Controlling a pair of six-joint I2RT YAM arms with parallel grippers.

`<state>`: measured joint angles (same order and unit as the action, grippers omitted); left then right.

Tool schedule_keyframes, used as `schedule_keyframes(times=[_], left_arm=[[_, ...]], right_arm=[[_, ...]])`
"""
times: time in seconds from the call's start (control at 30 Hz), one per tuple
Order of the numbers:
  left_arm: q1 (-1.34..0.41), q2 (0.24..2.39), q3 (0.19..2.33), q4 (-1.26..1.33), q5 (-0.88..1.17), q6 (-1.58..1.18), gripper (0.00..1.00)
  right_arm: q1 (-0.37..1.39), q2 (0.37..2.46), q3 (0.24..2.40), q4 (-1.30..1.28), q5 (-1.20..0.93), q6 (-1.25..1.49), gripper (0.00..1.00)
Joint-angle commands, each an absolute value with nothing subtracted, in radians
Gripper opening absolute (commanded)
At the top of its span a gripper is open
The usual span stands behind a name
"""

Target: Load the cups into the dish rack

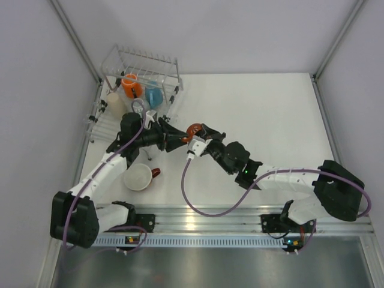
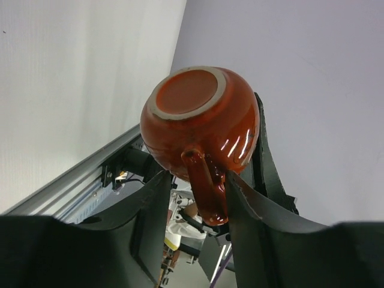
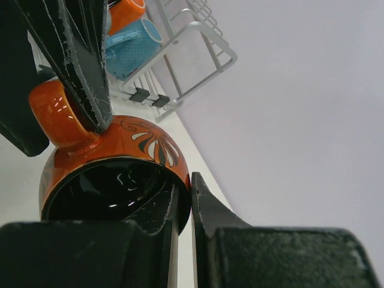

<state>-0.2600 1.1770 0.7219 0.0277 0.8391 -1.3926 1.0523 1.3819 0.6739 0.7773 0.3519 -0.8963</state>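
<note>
The table carries the dish rack in its far left corner, within reach of the left arm alone, which probably explains why the right arm stretches across to meet it over the middle of the table. Four cups stand in the rack: an orange mug, a light blue mug beside it, a grey mug, and a beige tumbler on the near left side. A wide white cup with a red handle lies on the table close to the left arm, not yet loaded. Between the two arms, held above the table, is the small red-handled mug, tipped so that its base faces the left wrist camera. The right gripper is pinched nearly closed on the mug's wall, one finger inside the dark bowl and one outside, leaving the handle free. The left gripper straddles that handle, part open: one finger touches it, and a thin gap shows on the other side. This reads as a handover in progress, with the mug offered handle first so the left arm can carry it to the rack.
</note>
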Motion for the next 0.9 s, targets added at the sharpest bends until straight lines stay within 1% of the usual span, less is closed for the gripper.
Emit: schedule_keyframes(times=[0.0,0.13,0.3,0.43,0.47,0.5,0.57,0.6,0.63,0.73,0.77,0.8,0.87], left_arm=[[-0.267,1.094,0.693,0.098,0.825,-1.445,0.44],[-0.27,1.08,0.667,0.133,0.839,-1.496,0.4],[-0.29,1.054,0.631,0.169,0.844,-1.543,0.35],[-0.302,1.029,0.598,0.195,0.845,-1.571,0.28],[-0.304,1.019,0.579,0.212,0.847,-1.58,0.25],[-0.305,1.014,0.562,0.238,0.848,-1.623,0.16],[-0.305,0.994,0.517,0.314,0.844,-1.663,0.03],[-0.305,0.991,0.509,0.334,0.842,-1.689,0.0],[-0.305,0.989,0.505,0.344,0.838,-1.693,0.0],[-0.304,0.988,0.511,0.348,0.833,-1.695,0.0],[-0.305,0.986,0.521,0.353,0.831,-1.695,0.0],[-0.304,0.988,0.526,0.353,0.83,-1.698,0.0],[-0.304,0.992,0.549,0.359,0.824,-1.698,0.0]], right_arm=[[1.084,1.351,0.669,0.934,0.383,-0.934,0.0],[1.109,1.341,0.643,0.949,0.387,-0.945,0.0],[1.175,1.37,0.621,1.002,0.445,-1.021,0.0],[1.218,1.439,0.609,1.132,0.515,-1.084,0.0],[1.233,1.448,0.611,1.167,0.534,-1.092,0.0],[1.241,1.457,0.611,1.176,0.54,-1.098,0.0],[1.255,1.479,0.604,1.219,0.558,-1.098,0.0],[1.259,1.486,0.603,1.238,0.563,-1.095,0.0],[1.261,1.502,0.6,1.252,0.569,-1.095,0.04],[1.267,1.525,0.597,1.29,0.595,-1.088,0.09],[1.269,1.525,0.595,1.295,0.604,-1.083,0.14],[1.27,1.528,0.594,1.301,0.606,-1.069,0.16],[1.27,1.52,0.589,1.301,0.612,-1.048,0.25]])
